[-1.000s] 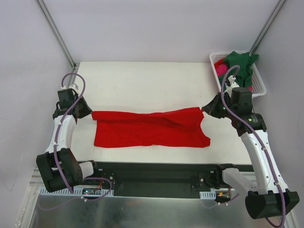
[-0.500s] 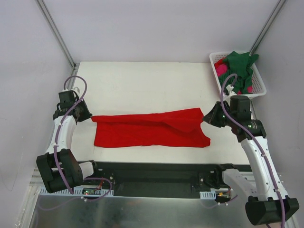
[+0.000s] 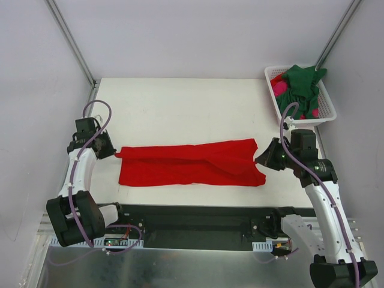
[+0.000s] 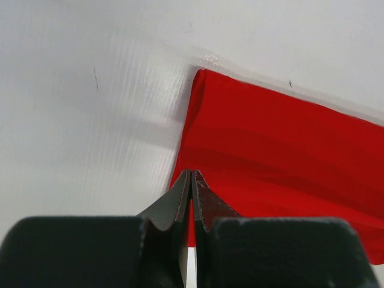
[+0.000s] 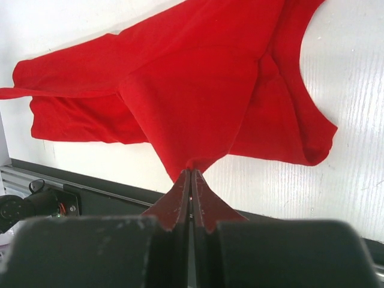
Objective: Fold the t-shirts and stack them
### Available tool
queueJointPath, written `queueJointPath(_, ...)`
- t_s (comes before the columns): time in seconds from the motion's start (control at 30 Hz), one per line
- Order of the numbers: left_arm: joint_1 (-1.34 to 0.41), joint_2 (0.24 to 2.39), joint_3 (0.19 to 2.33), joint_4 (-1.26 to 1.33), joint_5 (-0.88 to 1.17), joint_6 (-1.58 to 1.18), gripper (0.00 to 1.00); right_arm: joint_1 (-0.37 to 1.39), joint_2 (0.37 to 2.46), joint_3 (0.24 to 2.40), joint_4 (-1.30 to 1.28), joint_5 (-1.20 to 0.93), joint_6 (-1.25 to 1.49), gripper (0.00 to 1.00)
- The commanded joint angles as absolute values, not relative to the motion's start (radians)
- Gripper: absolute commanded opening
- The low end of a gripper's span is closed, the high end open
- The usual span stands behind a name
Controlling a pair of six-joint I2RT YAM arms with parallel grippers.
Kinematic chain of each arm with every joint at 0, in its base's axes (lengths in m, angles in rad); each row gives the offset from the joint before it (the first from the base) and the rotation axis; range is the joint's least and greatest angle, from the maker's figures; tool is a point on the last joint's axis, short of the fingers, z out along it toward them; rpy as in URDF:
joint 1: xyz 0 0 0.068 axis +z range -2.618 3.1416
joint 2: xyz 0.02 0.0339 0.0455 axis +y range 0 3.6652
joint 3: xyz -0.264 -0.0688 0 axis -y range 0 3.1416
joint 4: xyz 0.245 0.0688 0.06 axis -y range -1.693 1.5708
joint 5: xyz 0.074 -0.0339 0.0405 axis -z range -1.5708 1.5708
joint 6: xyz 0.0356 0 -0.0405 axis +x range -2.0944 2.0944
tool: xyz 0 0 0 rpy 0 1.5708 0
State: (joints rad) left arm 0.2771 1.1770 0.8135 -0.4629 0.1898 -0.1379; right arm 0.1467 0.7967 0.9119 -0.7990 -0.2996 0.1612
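The white bench [image 3: 180, 102], walled by pale panels, carries the red t-shirt [image 3: 186, 171] spread wide along its near edge. Since a second ago, its held ends have been drawn nearer the arms. The white basket [image 3: 327, 108] at the far right corner holds the green t-shirt [image 3: 303, 81] and pink t-shirt [image 3: 278, 87]. The left end effector [image 4: 191, 175] and right end effector [image 5: 191, 173] are each clamped on red cloth, at opposite ends.

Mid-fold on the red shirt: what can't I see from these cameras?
Top view: the green shirt covers most of the pink shirt in the basket.
Left wrist: the left gripper hides how much red shirt it pinches.
Right wrist: the shirt's top fold hides the layers beneath; the basket is out of frame.
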Motion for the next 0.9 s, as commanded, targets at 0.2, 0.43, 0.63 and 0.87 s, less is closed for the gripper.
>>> queueJointPath(0.2,0.290,1.117,0.810,-0.532,0.147,-0.101,0.00,0.149,0.747,0.887,-0.854,-0.324,0.144,0.01)
queueJointPath(0.43,0.290,1.103,0.813,-0.551,0.169,-0.101,0.00,0.150,0.730,0.890,-0.876,-0.318,0.138,0.01)
queueJointPath(0.63,0.291,1.097,0.813,-0.568,0.213,-0.113,0.00,0.150,0.723,0.902,-0.907,-0.314,0.133,0.01)
queueJointPath(0.87,0.291,1.111,0.824,-0.581,0.210,-0.112,0.00,0.150,0.722,0.913,-0.931,-0.318,0.130,0.01)
